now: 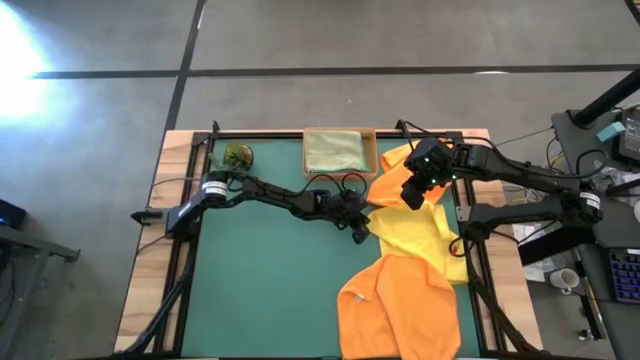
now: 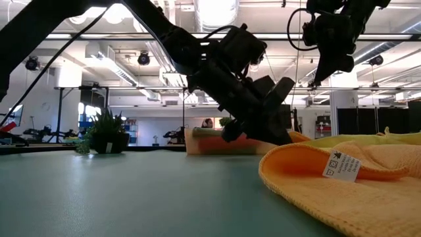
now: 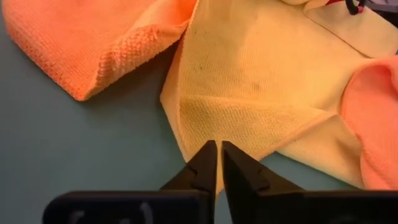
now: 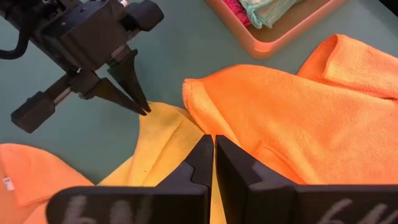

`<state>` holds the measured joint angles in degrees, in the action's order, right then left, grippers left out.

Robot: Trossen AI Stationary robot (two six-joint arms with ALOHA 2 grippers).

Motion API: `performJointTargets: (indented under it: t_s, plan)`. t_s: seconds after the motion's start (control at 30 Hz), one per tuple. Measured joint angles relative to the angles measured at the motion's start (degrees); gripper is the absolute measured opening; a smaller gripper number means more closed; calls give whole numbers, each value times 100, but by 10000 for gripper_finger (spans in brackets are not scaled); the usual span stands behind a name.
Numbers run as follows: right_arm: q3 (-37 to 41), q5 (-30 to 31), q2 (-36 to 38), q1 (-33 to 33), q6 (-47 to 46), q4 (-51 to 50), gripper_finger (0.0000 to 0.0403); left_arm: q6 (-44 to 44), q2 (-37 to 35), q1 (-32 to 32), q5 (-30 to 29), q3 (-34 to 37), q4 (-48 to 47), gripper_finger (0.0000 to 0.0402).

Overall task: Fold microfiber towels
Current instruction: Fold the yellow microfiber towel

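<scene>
Left gripper [image 4: 144,111] pinched the yellow towel's [image 1: 425,235] edge.
I saw the right gripper [image 1: 412,197] closed, empty, at its 12 o'clock.

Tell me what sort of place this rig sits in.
Probably a robotics lab or open workshop: bare concrete floor, exposed ceiling ducts with strip lights, and a side bench crowded with cables and equipment.

The large orange microfiber towel [image 1: 400,305] at five o'clock on the worktop [image 1: 270,280] runs off the high view's lower edge, so its near hem is unseen. The yellow microfiber towel [image 1: 420,232] lies partly under the right gripper [image 1: 412,196]. In the tan plastic tray [image 4: 273,38], the folded cloths [image 4: 258,11] are cut off; perhaps two.
</scene>
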<state>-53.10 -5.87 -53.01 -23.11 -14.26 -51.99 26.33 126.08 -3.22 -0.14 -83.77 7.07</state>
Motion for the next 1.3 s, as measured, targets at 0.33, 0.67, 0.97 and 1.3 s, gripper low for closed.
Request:
performJointTargets:
  t_s: [0.33,0.67,0.97,1.3]
  plan:
    - [0,0,0,0,1,-2,9,-473,-150,-2,-83,0,-351,1]
    - [0,0,-2,0,-5,-2,9,-914,-578,17,-352,2,-391,10]
    - [0,0,-2,0,-7,0,9,-907,-547,16,-357,43,-606,133]
    - [0,-2,-2,0,-9,2,9,-517,-224,11,-486,37,-339,214]
